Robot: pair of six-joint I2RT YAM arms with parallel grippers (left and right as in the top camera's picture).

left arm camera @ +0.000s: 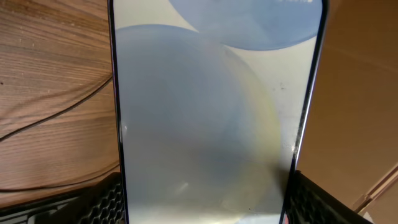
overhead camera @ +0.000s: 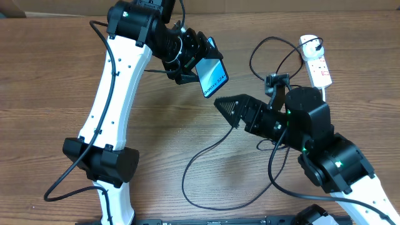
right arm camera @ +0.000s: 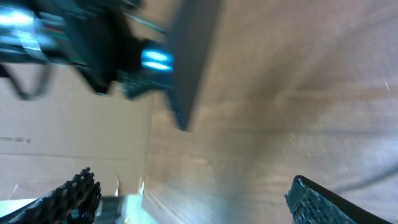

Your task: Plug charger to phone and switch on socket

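Observation:
My left gripper point(overhead camera: 195, 61) is shut on the phone point(overhead camera: 212, 75) and holds it tilted above the table. The phone's pale blue screen fills the left wrist view point(left arm camera: 211, 112) between the two fingers point(left arm camera: 205, 214). My right gripper point(overhead camera: 224, 105) is open and empty, pointing at the phone from just below and right of it. In the right wrist view the fingers point(right arm camera: 199, 199) are wide apart and the phone point(right arm camera: 193, 56) shows edge-on and blurred. The charger's black cable point(overhead camera: 187, 178) loops over the table, and its plug point(overhead camera: 312, 45) sits in the white socket point(overhead camera: 319, 65). I cannot make out the connector tip.
The cable also loops near the socket point(overhead camera: 265, 56) and passes under my right arm. The socket's thick white cord runs down behind the right arm. A cardboard wall point(left arm camera: 367, 93) stands at the back. The table point(overhead camera: 50, 75) is brown wood.

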